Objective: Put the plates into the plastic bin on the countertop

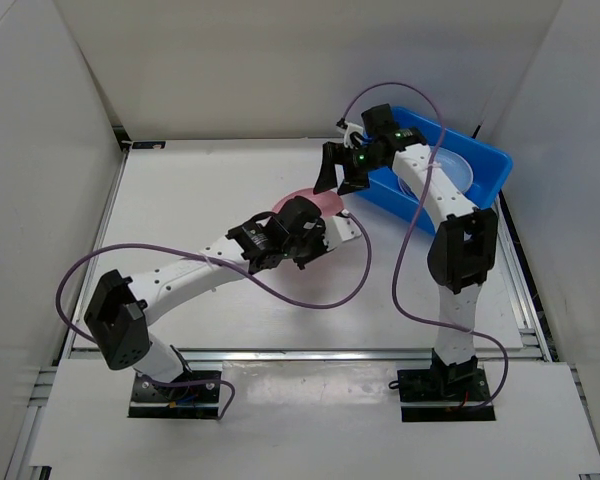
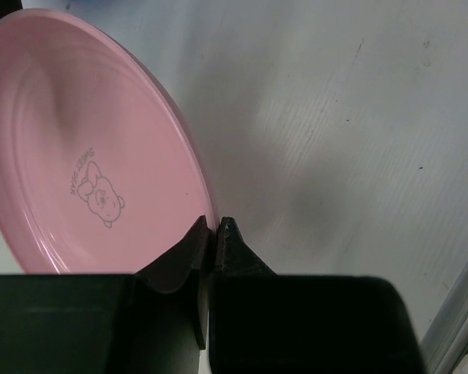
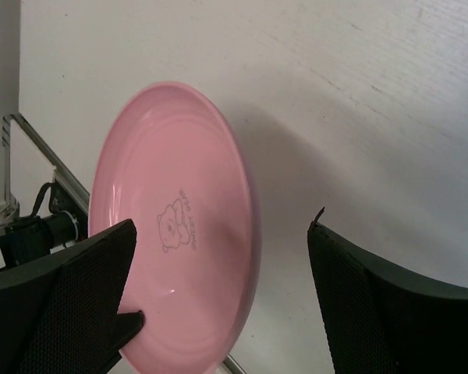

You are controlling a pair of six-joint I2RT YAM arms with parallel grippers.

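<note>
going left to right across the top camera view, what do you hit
left arm's elbow → pink plate → plastic bin

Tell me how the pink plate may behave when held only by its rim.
Probably stiff: the pink plate shows no bend though the left gripper pinches only its rim. Likely light, as that small pinch holds it tilted. Its glossy surface may let it slip or swing between the jaws.
</note>
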